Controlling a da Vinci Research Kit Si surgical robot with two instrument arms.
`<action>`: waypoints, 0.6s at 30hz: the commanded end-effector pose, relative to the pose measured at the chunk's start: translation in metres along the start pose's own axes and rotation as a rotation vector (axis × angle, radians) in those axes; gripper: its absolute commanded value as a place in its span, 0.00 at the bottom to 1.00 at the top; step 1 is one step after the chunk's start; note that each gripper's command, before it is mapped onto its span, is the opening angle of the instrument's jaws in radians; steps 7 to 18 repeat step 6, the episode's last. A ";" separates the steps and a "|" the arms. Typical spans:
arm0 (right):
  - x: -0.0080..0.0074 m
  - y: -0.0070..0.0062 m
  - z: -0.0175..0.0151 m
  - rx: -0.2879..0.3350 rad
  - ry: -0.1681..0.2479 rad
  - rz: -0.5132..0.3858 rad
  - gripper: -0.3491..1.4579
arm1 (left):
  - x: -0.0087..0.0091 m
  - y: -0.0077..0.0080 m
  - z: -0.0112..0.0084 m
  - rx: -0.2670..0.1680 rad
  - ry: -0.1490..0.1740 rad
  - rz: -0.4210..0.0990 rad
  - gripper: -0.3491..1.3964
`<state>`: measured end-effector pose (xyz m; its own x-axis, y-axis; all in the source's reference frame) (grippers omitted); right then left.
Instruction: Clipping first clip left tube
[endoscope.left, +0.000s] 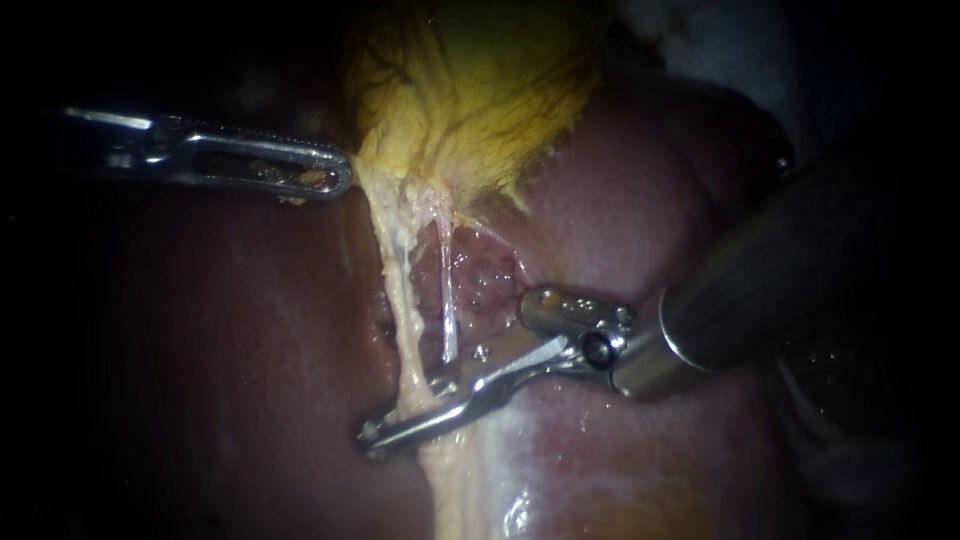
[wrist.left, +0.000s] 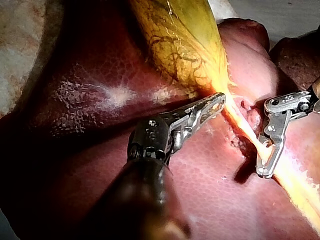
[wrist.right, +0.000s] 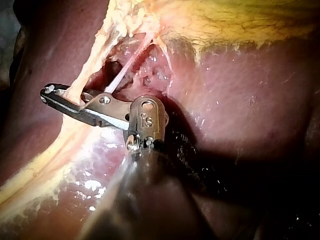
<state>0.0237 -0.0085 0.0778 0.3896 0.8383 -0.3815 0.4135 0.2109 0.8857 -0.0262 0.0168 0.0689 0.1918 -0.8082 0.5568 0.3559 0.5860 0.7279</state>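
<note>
The yellow gallbladder (endoscope.left: 480, 90) hangs over the dark red liver (endoscope.left: 230, 350). Two strands run down from its neck: the thick pale left tube (endoscope.left: 398, 300) and a thin, glassy right tube (endoscope.left: 447, 290). My right instrument (endoscope.left: 375, 435) comes in from the right, and its long jaws cross the left tube low down, shut on it from both sides. The right wrist view shows that tube (wrist.right: 82, 82) entering those jaws (wrist.right: 47, 92). My left instrument (endoscope.left: 340, 178) holds the edge of the gallbladder's neck, jaws shut on it, which also shows in the left wrist view (wrist.left: 217, 100).
A raw, dissected pocket (endoscope.left: 485, 280) lies between the right tube and the right instrument's wrist (endoscope.left: 590, 345). Pale fatty tissue (endoscope.left: 455, 480) continues below the jaws. The right instrument's wide dark shaft (endoscope.left: 790, 260) covers the liver on the right.
</note>
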 end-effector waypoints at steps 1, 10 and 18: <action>-0.0001 0.0001 0.0000 0.000 -0.001 -0.001 0.00 | 0.0000 0.0000 0.0000 0.000 0.000 0.000 0.00; -0.0001 0.0002 -0.0001 0.000 -0.001 -0.001 0.00 | 0.0000 0.0001 0.0000 0.000 0.000 0.000 0.00; -0.0001 0.0002 -0.0001 0.000 -0.001 -0.001 0.00 | 0.0000 0.0001 0.0000 0.000 0.000 0.000 0.00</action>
